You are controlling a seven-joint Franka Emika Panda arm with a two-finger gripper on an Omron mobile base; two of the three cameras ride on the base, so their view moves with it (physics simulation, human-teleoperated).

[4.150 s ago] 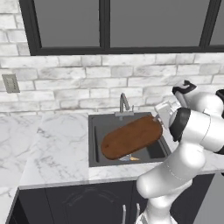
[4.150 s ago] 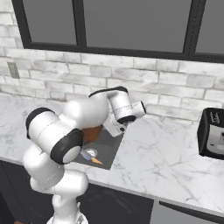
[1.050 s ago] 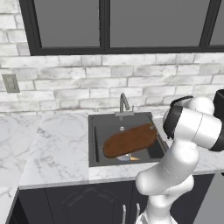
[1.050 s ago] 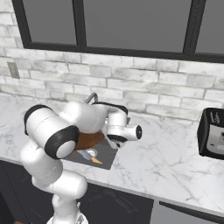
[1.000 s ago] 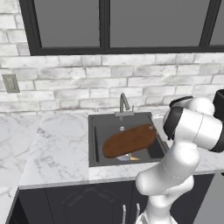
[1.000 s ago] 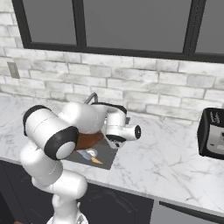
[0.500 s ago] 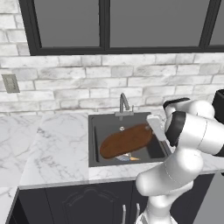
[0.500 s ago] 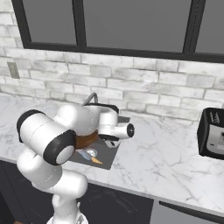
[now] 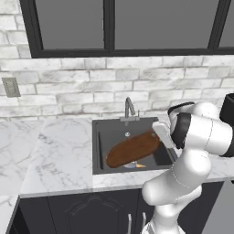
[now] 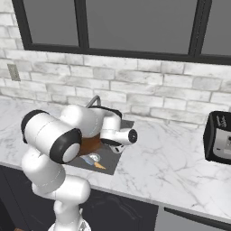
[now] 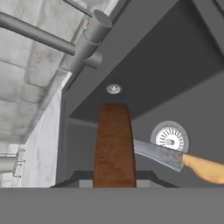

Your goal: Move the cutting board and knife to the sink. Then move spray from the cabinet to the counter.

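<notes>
No lettering, label, brand, number or sign can be read anywhere — the dark front of the coffee machine [image 10: 219,137] at the right edge of the right base view carries pale marks too small to make out, and the wall outlet [image 9: 11,87] is plain.

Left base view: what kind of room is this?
A kitchen, rendered: a black sink with a faucet set in a marble counter, brick backsplash, and a coffee machine nearby.
</notes>
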